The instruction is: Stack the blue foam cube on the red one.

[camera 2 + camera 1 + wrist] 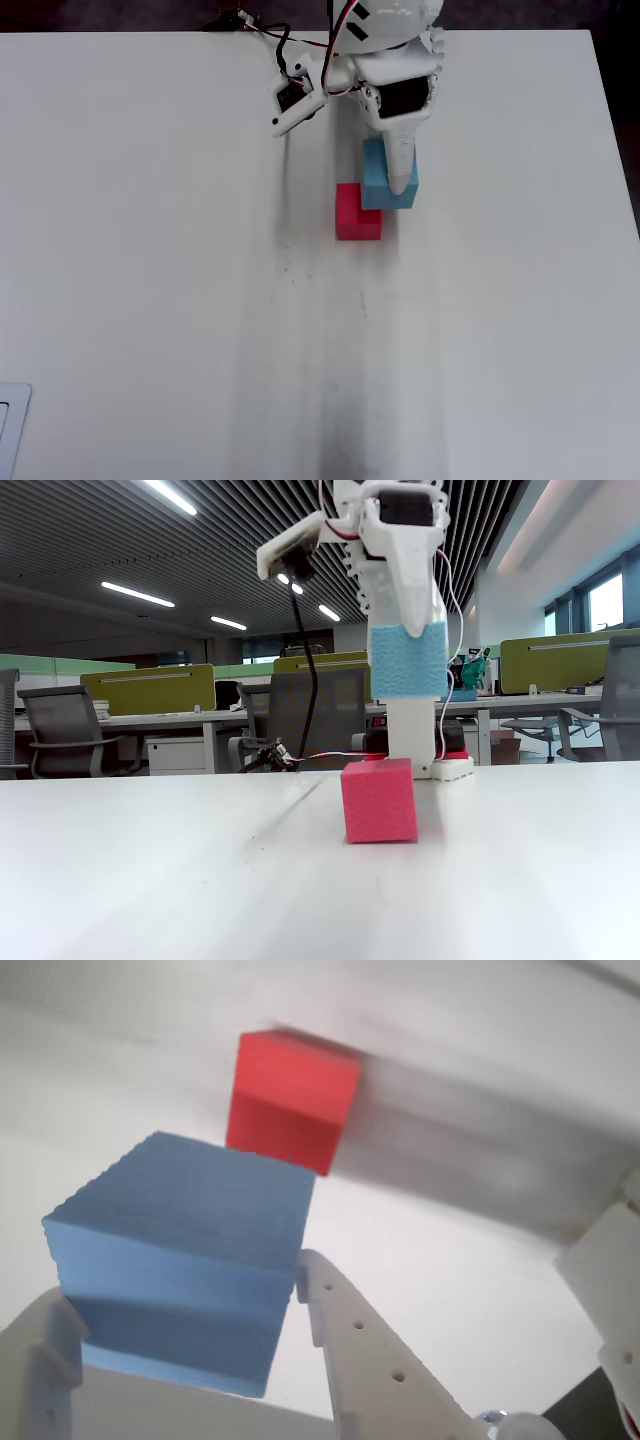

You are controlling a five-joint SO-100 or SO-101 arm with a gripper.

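The white claw (408, 675) is clamped on the light-blue foam cube (408, 661), held level in the air above the pinkish-red foam cube (379, 800), which sits square on the white tabletop (160, 870).

Foam cubes: two in total. One blue foam cube (378, 176), one red cube (352, 217); both appear in all three views.

Robot arms: one, fitted with one gripper (190, 1330) having two fingers (370, 1360).

Worktop (150, 300): one, white.

Cameras mounted on the arm: one (290, 555).

Background of the fixed view: several office chairs and desk dividers; exact number cannot be determined.
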